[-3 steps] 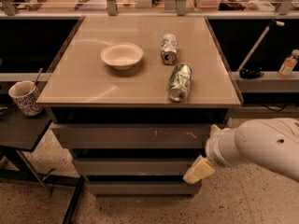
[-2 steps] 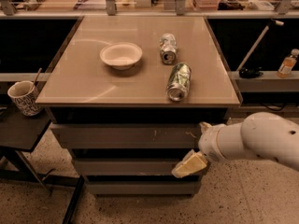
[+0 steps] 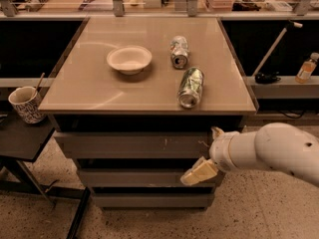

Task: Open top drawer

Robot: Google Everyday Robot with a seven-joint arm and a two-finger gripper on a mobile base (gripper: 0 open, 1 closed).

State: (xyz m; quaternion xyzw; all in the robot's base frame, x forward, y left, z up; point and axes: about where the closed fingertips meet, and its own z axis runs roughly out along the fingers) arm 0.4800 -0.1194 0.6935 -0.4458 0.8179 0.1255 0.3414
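The top drawer (image 3: 134, 146) is the widest grey face panel just under the tabletop, with small pale scratches near its right end. It sits shut, in line with the two narrower drawer faces (image 3: 134, 177) below it. My gripper (image 3: 208, 152) is at the right end of the top drawer's face, on a white arm (image 3: 271, 153) coming in from the right. Its pale fingers are spread apart, one fingertip (image 3: 217, 132) near the drawer's upper edge and the other (image 3: 198, 173) below its lower edge. It holds nothing.
On the tan tabletop (image 3: 89, 88) are a white bowl (image 3: 129, 59) and two cans lying on their sides (image 3: 179, 52) (image 3: 190, 87). A patterned mug (image 3: 25, 104) stands on a low dark side table at the left. A bottle (image 3: 305, 67) stands on a shelf at the right.
My arm and gripper have moved left, from beside the cabinet's right edge to in front of the top drawer's right end. The drawer has not moved.
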